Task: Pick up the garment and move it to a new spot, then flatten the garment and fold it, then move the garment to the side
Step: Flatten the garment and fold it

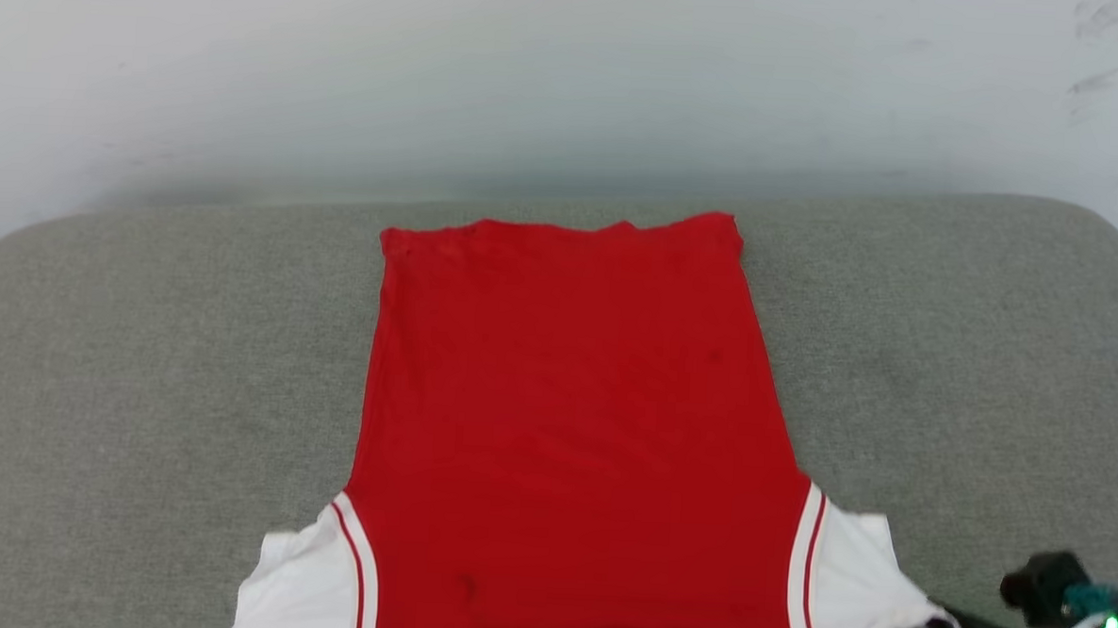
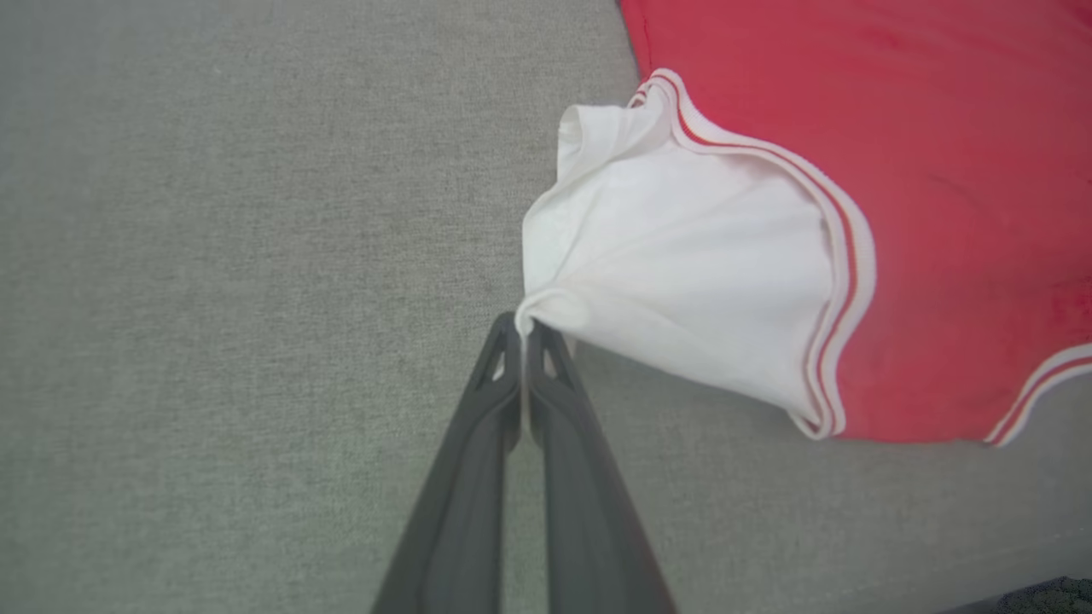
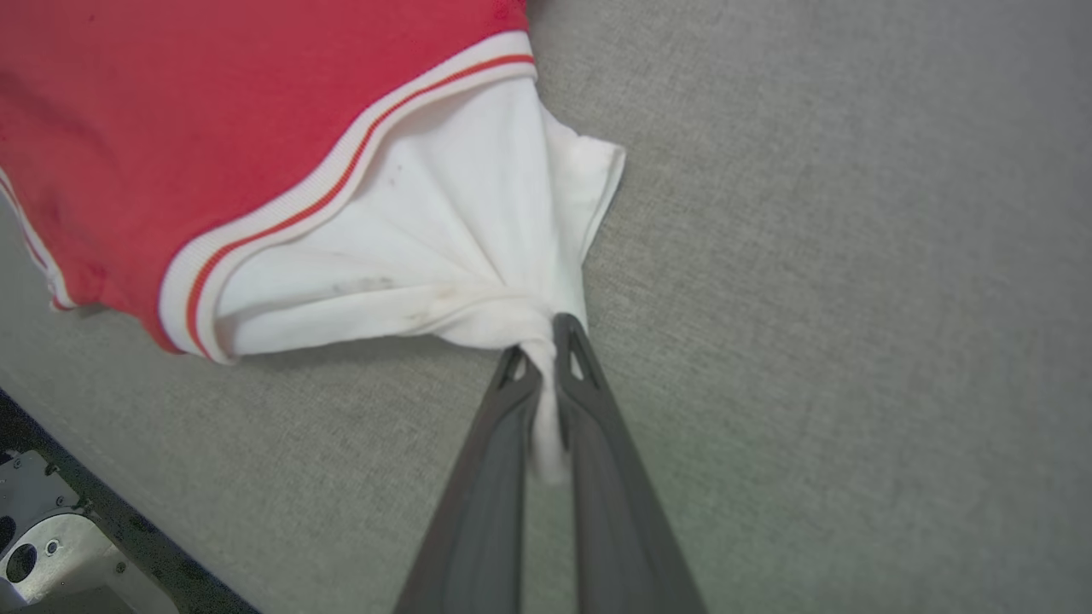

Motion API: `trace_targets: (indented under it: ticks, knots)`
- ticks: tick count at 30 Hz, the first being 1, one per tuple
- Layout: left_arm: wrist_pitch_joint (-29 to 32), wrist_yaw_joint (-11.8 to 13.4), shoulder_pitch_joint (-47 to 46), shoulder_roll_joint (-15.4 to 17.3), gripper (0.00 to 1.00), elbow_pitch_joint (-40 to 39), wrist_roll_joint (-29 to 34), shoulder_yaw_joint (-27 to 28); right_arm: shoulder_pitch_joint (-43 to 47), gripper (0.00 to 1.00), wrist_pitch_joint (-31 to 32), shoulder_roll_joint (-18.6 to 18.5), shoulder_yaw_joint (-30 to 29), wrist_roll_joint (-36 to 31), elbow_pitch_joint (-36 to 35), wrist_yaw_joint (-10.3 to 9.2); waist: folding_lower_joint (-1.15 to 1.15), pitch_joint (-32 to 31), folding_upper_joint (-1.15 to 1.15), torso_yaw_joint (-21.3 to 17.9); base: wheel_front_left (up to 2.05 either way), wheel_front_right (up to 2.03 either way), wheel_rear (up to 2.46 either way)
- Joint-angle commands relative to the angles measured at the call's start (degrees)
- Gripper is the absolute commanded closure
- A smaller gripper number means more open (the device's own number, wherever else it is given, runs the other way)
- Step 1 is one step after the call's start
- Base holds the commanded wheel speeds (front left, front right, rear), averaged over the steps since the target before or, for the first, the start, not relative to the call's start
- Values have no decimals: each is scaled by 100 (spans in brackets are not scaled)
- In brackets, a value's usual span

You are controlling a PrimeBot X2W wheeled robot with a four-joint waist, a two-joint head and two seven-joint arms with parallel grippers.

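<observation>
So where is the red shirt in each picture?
Head view: the red jersey lies flat in the middle, running off the bottom edge.
Left wrist view: upper right; the left gripper pinches its white sleeve.
Right wrist view: upper left; the right gripper pinches its other white sleeve.
Shared landmark: the red-and-white striped trim beside each sleeve.

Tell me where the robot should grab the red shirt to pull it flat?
By the tips of its two white sleeves, one from each outer side. The shirt lies spread on the grey cushion, and the sleeves poke out past the red body, easy to pinch. The left pincer and right pincer grip them there.
</observation>
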Motion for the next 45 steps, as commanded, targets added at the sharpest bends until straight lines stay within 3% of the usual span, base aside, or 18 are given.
trace_targets:
  ticks: [1, 10, 11, 12, 13, 14, 23, 30, 38, 45]
  knots:
    - [-14, 59, 162, 34, 100, -34, -19, 76, 220, 100, 50, -65, -51, -49, -70, -6, 2, -81, 0, 12, 0, 0, 0]
    - [-14, 153, 710, -123, 100, -274, 172, 224, 1281, 100, 521, -24, -736, -448, -676, -5, 2, -119, 0, 71, 0, 0, 0]
    - [-14, 124, 685, -164, 100, -294, 180, 270, 1319, 69, 563, 13, -879, -493, -715, -6, 2, -111, 0, 84, 0, 0, 0]
    - [-14, 102, 662, -176, 100, -293, 205, 299, 1337, 51, 604, 42, -1009, -532, -767, -5, 2, -96, 0, 95, 0, 0, 0]
    - [-14, 91, 650, -168, 100, -282, 242, 288, 1344, 10, 645, 66, -1166, -576, -821, -5, 2, -76, 0, 97, 0, 0, 0]
    - [-14, 83, 609, -167, 100, -282, 272, 286, 1331, 0, 685, 66, -1317, -647, -871, -5, 2, -54, 0, 102, 0, 0, 0]
    - [-14, 102, 252, -238, 100, -457, 561, 473, 707, 0, 1017, -143, -3196, -1257, -1642, -5, 2, 343, 0, 202, 0, 0, 0]
    - [-14, 140, -157, -320, 100, -718, 925, 543, -567, 0, 1964, -27, -4352, -1533, -2451, -5, 2, 1046, 0, 463, 0, 0, 0]
    - [-14, 173, -755, -510, 100, -966, 1349, 513, -2665, 0, 4505, -259, -3561, -1146, -2409, -5, 2, 2003, 0, 949, 0, 0, 0]
    - [-14, 105, -1187, -767, 100, -1141, 1642, 508, -4281, 0, 6854, -179, -2744, -617, -1550, -5, 2, 2697, 0, 1391, 0, 0, 0]
